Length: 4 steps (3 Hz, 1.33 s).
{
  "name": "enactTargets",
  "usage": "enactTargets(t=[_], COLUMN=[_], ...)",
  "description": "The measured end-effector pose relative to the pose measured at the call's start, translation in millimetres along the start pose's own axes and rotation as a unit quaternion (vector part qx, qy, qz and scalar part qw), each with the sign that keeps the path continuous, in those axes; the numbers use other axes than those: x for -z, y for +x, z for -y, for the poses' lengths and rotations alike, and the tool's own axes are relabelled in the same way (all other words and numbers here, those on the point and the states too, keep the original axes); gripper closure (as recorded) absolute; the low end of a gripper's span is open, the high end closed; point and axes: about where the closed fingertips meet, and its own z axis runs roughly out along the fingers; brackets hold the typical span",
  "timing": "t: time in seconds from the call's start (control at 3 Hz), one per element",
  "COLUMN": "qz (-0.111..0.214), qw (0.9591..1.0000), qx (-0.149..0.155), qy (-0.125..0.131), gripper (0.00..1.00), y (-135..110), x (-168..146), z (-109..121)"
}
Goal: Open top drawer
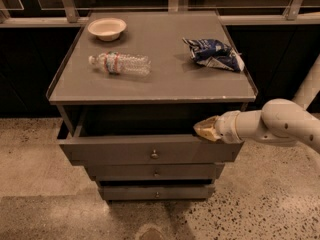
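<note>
The top drawer (115, 153) is the widest of three grey drawers, with a small round metal knob (154, 154) at its centre. It stands pulled out from the cabinet, with a dark gap behind its front. My gripper (204, 129) is at the drawer's right end, right at the top edge of the front panel. The white arm (280, 125) reaches in from the right. The mid-width drawer (155, 172) and the narrowest drawer (156, 192) below are shut.
On the grey cabinet top (165, 81) lie a white bowl (106, 28) at the back left, a plastic water bottle (120, 63) on its side, and a blue chip bag (214, 53) at the right. Speckled floor (45, 184) surrounds the cabinet.
</note>
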Motion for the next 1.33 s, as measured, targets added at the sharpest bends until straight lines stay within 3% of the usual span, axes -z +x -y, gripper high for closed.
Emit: enactTargets(t=[0.33, 0.67, 1.33], qz=[-0.001, -0.001, -0.014], qw=[0.9993, 0.9978, 0.9967], qx=[-0.025, -0.028, -0.028], qy=[-0.029, -0.060, -0.075], gripper=[1.00, 1.00, 1.00], y=[16, 19, 28], x=[14, 16, 18], z=[6, -4, -17])
